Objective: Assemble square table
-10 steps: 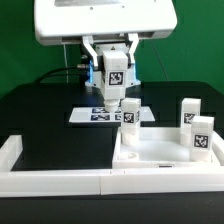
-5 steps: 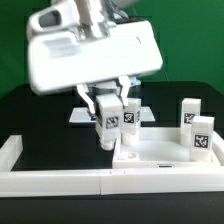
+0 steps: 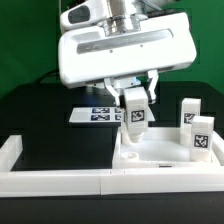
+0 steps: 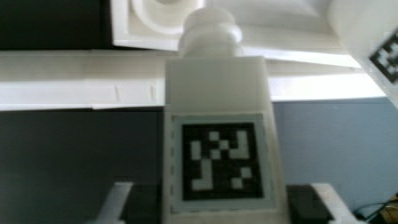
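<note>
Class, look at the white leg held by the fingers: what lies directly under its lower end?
Under the held leg is the near corner of the square tabletop on the exterior view's left. The wrist view shows a round socket near the leg's tip. Whether they touch is hidden.

I swung the end effector (image 3: pixel 134 108) and its short white tagged plastic leg (image 3: pixel 134 116) over the white square tray-like tabletop's (image 3: pixel 165 152) corner.

One tabletop (image 3: pixel 160 158); four legs (image 3: pixel 134 112) (image 3: pixel 190 114) (image 3: pixel 202 136); one marker board (image 3: pixel 100 116)
</note>
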### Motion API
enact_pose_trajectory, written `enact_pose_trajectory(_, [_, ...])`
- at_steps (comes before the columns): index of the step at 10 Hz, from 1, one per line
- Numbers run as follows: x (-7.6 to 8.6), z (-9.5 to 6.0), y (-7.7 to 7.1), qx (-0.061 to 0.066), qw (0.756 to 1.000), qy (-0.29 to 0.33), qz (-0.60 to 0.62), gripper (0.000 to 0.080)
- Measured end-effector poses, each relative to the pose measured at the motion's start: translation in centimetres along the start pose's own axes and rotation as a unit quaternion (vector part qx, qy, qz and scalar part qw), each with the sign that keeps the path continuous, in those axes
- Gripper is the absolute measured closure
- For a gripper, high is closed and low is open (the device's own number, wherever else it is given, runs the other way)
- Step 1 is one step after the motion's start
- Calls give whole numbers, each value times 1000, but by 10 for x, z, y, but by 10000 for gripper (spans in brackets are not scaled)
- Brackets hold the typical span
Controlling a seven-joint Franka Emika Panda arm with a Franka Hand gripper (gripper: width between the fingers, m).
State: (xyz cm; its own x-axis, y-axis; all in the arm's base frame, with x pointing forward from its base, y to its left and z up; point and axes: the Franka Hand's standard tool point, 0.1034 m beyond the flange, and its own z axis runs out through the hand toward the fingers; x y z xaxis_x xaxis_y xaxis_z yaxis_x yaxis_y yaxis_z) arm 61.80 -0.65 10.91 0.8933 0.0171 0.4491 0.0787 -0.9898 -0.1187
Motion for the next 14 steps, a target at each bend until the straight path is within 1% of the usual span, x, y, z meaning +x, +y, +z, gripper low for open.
enact_pose_trajectory(3, [0,0,0,-1,1000,1,-1,509])
enact_pose_trajectory(4, [8,-11,8,-42,998,55,-4,509])
enact_pose_trajectory(5, [6,-23,14,-76,992,96,-9,509])
enact_pose_trajectory(6, [0,-25,14,-77,992,95,-7,509])
enact_pose_trajectory(7, [0,-26,18,-77,992,97,-18,509])
enact_pose_trajectory(8, [-6,-21,23,-67,994,82,-19,509])
enact_pose_trajectory(9, [-5,-21,21,-65,994,80,-17,509])
enact_pose_trajectory(11, [-6,-19,21,-66,994,82,-16,509])
enact_pose_trajectory(12, [-9,-14,16,-63,994,85,-11,509])
enact_pose_trajectory(13, [-13,-9,8,-56,995,82,7,509])
enact_pose_trajectory(14, [-15,-7,5,-53,995,81,13,509])
